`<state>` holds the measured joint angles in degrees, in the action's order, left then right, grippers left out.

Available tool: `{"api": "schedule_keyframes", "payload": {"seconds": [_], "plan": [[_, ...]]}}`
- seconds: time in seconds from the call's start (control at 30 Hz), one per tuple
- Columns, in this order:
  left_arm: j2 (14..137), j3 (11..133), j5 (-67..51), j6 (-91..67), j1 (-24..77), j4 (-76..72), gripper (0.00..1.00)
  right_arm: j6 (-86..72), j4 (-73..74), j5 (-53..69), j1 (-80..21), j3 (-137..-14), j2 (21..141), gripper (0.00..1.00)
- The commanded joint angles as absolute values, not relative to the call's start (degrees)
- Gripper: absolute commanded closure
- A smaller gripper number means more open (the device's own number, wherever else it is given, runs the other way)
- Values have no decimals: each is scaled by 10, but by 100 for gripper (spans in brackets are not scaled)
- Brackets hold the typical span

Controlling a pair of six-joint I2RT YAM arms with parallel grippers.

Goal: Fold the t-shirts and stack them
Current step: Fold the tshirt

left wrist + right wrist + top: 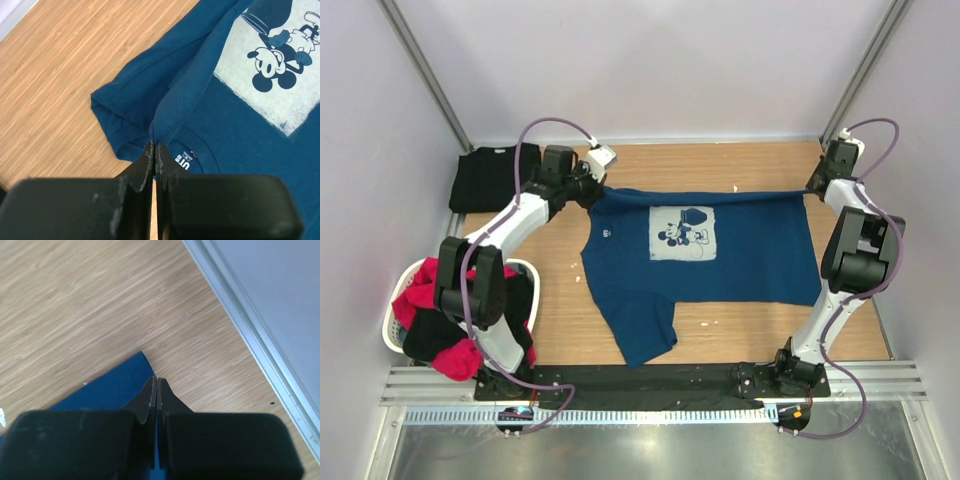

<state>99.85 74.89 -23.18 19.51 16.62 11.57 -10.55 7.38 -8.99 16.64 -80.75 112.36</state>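
Observation:
The navy t-shirt (720,255) with a pale cartoon-mouse print lies spread across the middle of the table, collar to the left, one sleeve hanging toward the near edge. My left gripper (592,188) is shut on its far left shoulder by the collar (172,112). My right gripper (817,187) is shut on its far right hem corner (115,385). The far edge is pulled taut between them. A black t-shirt (485,178) lies folded at the far left. Red and black shirts (435,325) fill the basket.
A white laundry basket (395,335) stands at the near left beside the left arm. Walls and metal frame posts close in the far side, and the right wall rail (260,335) runs near my right gripper. Bare wood (740,335) shows in front of the shirt.

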Motion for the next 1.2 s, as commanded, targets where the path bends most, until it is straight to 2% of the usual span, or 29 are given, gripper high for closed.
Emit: {"api": "schedule_keyframes", "payload": {"seconds": [0.0, 0.3, 0.67, 1.17], "plan": [[942, 743, -224, 195, 171, 106, 100, -91, 67, -107, 170, -808, 1063, 99], [909, 694, -208, 193, 174, 122, 100, -94, 83, -113, 169, -735, 1014, 99], [904, 669, -171, 240, 199, 163, 100, -103, 82, -112, 170, -693, 1043, 99], [883, 675, -136, 227, 224, 213, 100, -115, 112, -120, 169, -690, 1079, 99]]}}
